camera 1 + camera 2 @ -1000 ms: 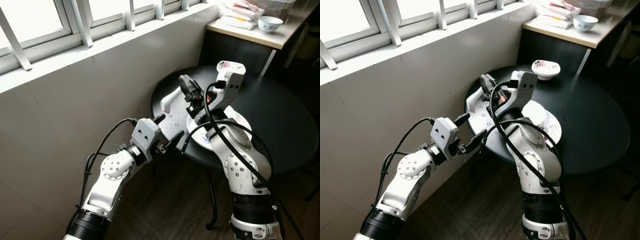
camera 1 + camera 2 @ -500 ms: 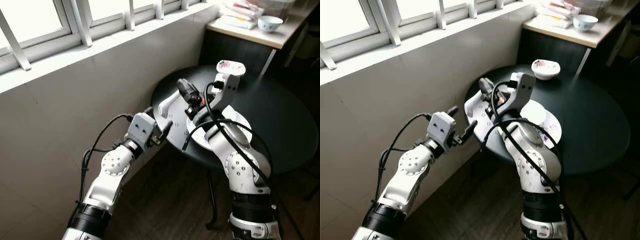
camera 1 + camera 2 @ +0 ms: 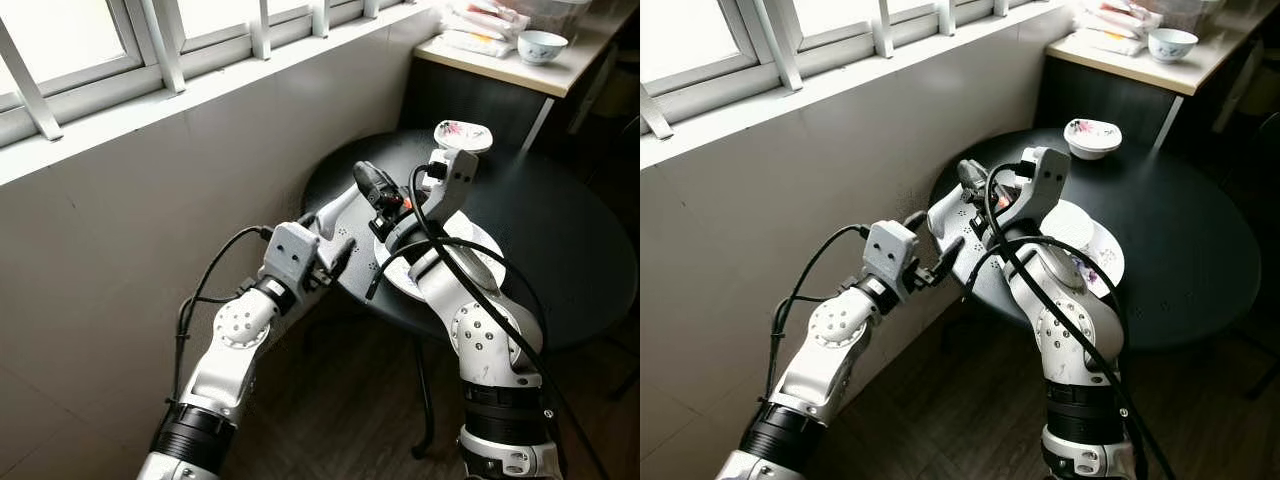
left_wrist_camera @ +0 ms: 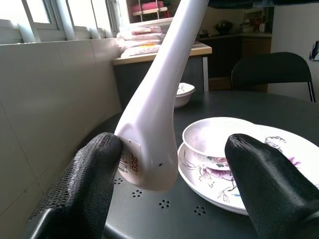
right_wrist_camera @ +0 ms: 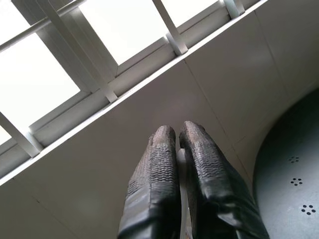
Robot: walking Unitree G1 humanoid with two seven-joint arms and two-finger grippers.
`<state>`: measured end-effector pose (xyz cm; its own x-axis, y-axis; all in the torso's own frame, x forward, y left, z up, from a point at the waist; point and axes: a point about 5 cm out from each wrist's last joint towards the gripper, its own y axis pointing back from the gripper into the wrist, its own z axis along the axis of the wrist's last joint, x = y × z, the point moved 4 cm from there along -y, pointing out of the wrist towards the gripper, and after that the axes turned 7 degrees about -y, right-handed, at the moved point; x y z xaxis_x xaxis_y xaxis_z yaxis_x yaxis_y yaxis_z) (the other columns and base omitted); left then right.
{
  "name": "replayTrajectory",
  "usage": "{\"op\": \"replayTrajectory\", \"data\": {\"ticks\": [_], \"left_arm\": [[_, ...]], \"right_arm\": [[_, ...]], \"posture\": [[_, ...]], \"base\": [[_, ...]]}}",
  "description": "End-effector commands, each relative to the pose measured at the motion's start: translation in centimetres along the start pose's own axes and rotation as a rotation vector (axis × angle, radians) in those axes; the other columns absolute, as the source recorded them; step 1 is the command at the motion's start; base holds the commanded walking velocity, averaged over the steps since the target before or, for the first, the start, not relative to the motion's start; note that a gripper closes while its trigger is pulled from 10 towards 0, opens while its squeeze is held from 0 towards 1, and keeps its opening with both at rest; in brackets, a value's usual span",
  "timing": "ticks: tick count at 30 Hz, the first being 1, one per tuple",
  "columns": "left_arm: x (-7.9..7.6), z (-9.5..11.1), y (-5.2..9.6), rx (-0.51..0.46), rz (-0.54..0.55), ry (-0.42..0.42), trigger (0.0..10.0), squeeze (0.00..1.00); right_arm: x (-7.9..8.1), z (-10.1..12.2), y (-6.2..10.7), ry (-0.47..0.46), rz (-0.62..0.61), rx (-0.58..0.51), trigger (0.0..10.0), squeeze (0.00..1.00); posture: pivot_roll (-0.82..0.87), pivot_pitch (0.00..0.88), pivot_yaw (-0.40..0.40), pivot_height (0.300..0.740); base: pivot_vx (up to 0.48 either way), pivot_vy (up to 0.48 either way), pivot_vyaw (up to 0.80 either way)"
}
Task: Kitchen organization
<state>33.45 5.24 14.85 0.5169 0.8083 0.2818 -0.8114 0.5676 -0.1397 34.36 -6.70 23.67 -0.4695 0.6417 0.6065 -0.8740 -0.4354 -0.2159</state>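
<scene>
My right gripper (image 3: 372, 186) is shut on the handle of a white spoon (image 3: 338, 212), holding it tilted over the near-left rim of the round black table (image 3: 570, 235). The right wrist view shows a thin white edge pinched between the fingers (image 5: 162, 164). My left gripper (image 3: 328, 240) is open, its two fingers on either side of the spoon's bowl end. In the left wrist view one finger (image 4: 94, 169) is at the spoon (image 4: 152, 109) beside a small sticker, while the other stands apart from it.
On the table a flowered plate (image 3: 478, 252) carries a small bowl (image 4: 214, 142). A second patterned bowl (image 3: 462, 133) sits at the table's far edge. A counter (image 3: 560, 75) with a bowl and packets stands behind. The tiled wall under the window is close on the left.
My left gripper came in around the spoon's lower end. The right gripper and the spoon have hardly shifted.
</scene>
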Motion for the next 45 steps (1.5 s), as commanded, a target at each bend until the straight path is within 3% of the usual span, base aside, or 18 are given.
{"op": "replayTrajectory", "data": {"ticks": [1,8,14,24,29,35,36,37,38,40,41,45], "left_arm": [[-0.4,0.9,-0.4,-0.028,-0.016,0.021,10.0,0.0],[-1.0,1.5,-1.4,-0.041,-0.02,0.037,10.0,0.0],[-1.7,1.1,-2.0,-0.014,-0.009,-0.017,10.0,0.0],[-0.6,0.5,-2.3,0.034,0.09,-0.07,10.0,0.0],[1.4,0.1,-2.3,0.07,0.23,-0.113,10.0,0.0],[2.0,-0.1,-2.2,0.079,0.273,-0.121,10.0,0.0],[2.0,0.0,-2.2,0.072,0.269,-0.114,9.6,0.0],[1.9,0.1,-2.3,0.066,0.263,-0.112,6.2,0.0],[1.8,0.1,-2.3,0.064,0.256,-0.107,4.0,0.0],[1.6,0.1,-2.3,0.059,0.245,-0.1,4.0,0.0],[1.5,0.4,-2.2,0.036,0.236,-0.091,0.0,0.0],[1.0,0.7,-1.9,-0.001,0.202,-0.107,0.0,0.0]], "right_arm": [[1.0,0.0,-0.2,-0.031,0.037,0.0,10.0,0.0],[1.0,-0.3,-0.3,-0.045,0.036,0.005,10.0,0.0],[1.5,-0.5,-0.2,-0.063,0.053,0.012,10.0,0.0],[1.6,-0.6,-0.2,-0.074,0.06,0.019,10.0,0.0],[1.7,-0.9,-0.1,-0.077,0.063,0.034,10.0,0.0],[1.7,-1.0,-0.1,-0.077,0.062,0.04,10.0,0.0],[1.7,-1.1,0.0,-0.076,0.062,0.041,10.0,0.0],[1.7,-1.1,0.0,-0.075,0.061,0.042,10.0,0.0],[1.7,-1.1,0.0,-0.075,0.061,0.042,10.0,0.0],[1.7,-1.1,0.0,-0.074,0.061,0.043,10.0,0.0],[1.7,-1.0,0.0,-0.072,0.061,0.042,10.0,0.0],[1.6,-1.0,0.0,-0.067,0.059,0.041,10.0,0.0]], "posture": [[-0.03,0.0,-0.029,0.74],[-0.03,0.0,-0.027,0.74],[-0.03,0.0,-0.022,0.74],[-0.03,0.0,-0.022,0.74],[-0.04,0.0,-0.024,0.74],[-0.04,0.0,-0.023,0.74],[-0.04,0.0,-0.023,0.74],[-0.04,0.0,-0.023,0.74],[-0.04,0.0,-0.023,0.74],[-0.04,0.0,-0.023,0.74],[-0.04,0.0,-0.022,0.74],[-0.04,0.0,-0.022,0.74]], "base": [[0.0,0.0,0.0],[0.0,0.0,0.0],[0.0,0.0,0.0],[0.0,0.0,0.0],[0.0,0.0,0.0],[0.0,0.0,0.0],[0.0,0.0,0.0],[0.0,0.0,0.0],[0.0,0.0,0.0],[0.0,0.0,0.0],[0.0,0.0,0.0],[0.0,0.0,0.0]]}}
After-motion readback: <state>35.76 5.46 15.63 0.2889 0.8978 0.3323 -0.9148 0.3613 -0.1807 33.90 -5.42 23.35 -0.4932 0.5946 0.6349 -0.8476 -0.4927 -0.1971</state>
